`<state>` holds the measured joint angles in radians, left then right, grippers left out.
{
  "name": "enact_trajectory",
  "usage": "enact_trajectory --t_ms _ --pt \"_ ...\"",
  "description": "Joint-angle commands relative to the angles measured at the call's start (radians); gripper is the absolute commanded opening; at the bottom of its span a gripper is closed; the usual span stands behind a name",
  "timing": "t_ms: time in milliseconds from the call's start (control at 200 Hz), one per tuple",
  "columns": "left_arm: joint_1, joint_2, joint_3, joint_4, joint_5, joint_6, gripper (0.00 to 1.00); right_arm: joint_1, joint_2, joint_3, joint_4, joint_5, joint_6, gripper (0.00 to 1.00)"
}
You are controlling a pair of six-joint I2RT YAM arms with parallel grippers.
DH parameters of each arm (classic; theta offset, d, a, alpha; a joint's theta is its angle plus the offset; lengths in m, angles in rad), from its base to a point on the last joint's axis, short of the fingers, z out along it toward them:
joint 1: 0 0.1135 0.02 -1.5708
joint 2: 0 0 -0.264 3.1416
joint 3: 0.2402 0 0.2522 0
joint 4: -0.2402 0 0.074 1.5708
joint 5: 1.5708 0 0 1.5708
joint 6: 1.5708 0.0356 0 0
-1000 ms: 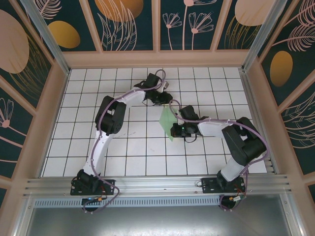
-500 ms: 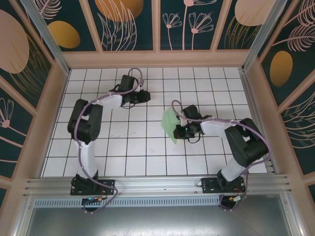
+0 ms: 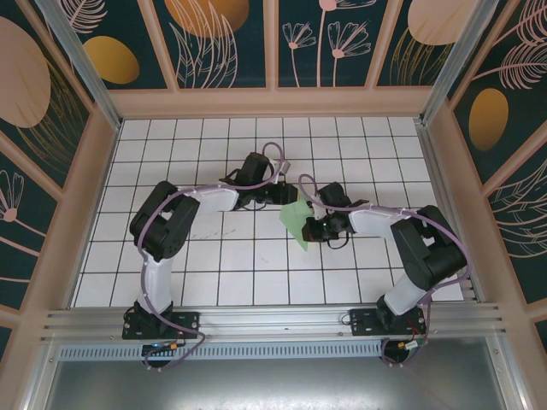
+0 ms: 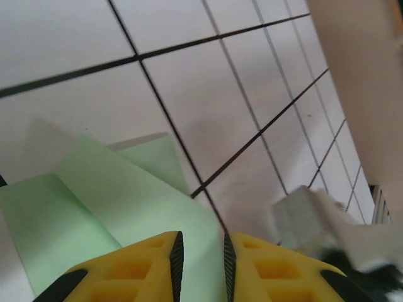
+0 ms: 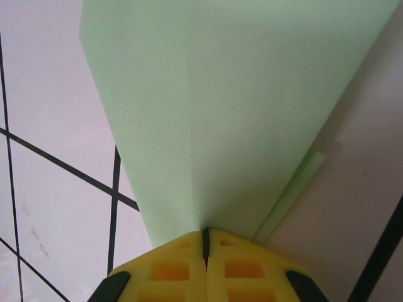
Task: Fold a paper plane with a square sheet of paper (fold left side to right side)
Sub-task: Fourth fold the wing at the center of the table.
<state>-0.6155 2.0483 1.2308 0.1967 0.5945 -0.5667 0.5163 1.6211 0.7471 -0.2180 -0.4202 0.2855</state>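
You are mid-fold: the paper [image 3: 295, 224], already creased into a narrower layered shape, sits near the middle of the table [image 3: 214, 273], between the two arms. Your right gripper [image 5: 205, 234] is clamped tight on one end of it, the layers fanning out from the pinch. Your left gripper [image 4: 200, 245] has its jaws a narrow slit apart, green paper showing in the gap, not visibly pinched. My read of the next move: close the left on that flap, then carry it across toward the right side, holding the right pinch steady so the crease lands true
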Motion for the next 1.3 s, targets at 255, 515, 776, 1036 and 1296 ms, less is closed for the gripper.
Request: enact_trajectory --t_ms 255,515,776,1036,1296 --pt "-0.009 0.168 0.118 -0.046 -0.072 -0.005 0.28 -0.004 -0.010 -0.044 -0.162 0.032 -0.030 0.00" --pt "-0.010 0.215 0.135 -0.129 -0.148 0.006 0.28 -0.006 -0.139 -0.009 -0.161 0.012 0.009 0.00" --pt "-0.010 0.214 0.113 -0.131 -0.167 0.007 0.28 0.025 -0.140 -0.002 -0.024 -0.115 0.094 0.00" --pt "-0.010 0.213 0.114 -0.140 -0.179 0.005 0.28 0.071 -0.058 -0.016 -0.018 -0.086 0.106 0.00" --pt "-0.009 0.216 0.123 -0.153 -0.191 0.008 0.28 0.043 -0.080 -0.092 0.010 -0.100 0.124 0.00"
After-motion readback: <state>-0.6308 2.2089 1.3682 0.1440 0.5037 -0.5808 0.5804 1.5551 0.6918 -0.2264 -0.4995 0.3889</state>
